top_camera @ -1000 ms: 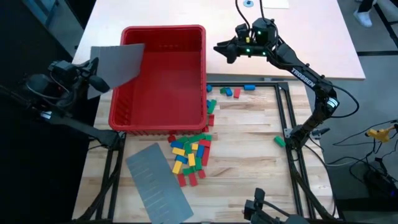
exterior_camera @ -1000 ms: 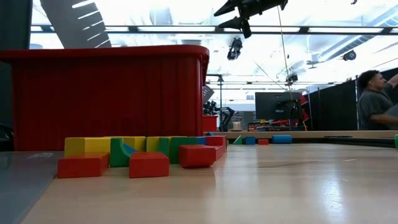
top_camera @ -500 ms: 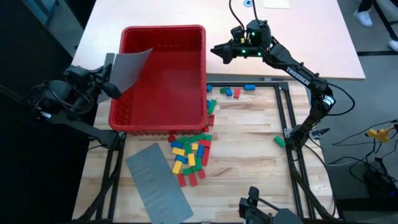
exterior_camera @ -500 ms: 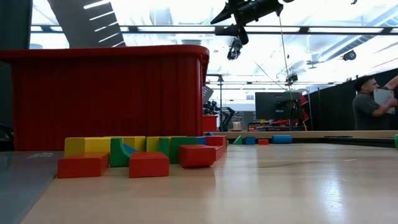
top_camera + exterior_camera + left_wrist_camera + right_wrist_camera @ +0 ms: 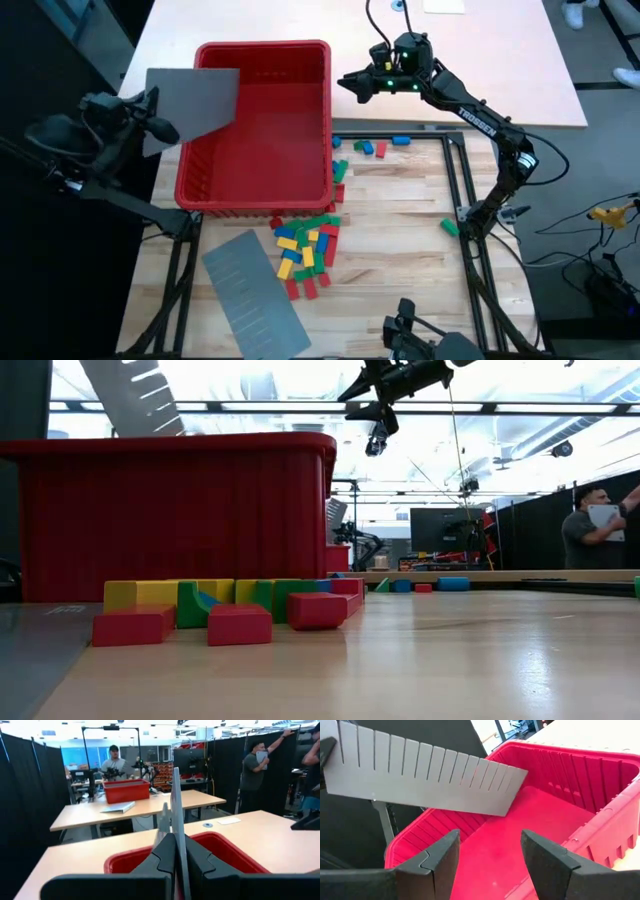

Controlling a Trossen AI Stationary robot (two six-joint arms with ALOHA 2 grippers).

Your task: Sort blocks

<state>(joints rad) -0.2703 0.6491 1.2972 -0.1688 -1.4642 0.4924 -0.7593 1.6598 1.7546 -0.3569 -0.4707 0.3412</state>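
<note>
High view: blocks point(image 5: 308, 250) lie well apart from both jaws.

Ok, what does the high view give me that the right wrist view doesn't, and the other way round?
Only the high view shows the blocks heaped on the table in front of the red bin, a second grey panel lying flat near them, and the left gripper clamped on the raised slotted panel. Only the right wrist view shows the right gripper open, and the panel's slots up close. Both show the bin and the held panel tilted over its left wall.
</note>
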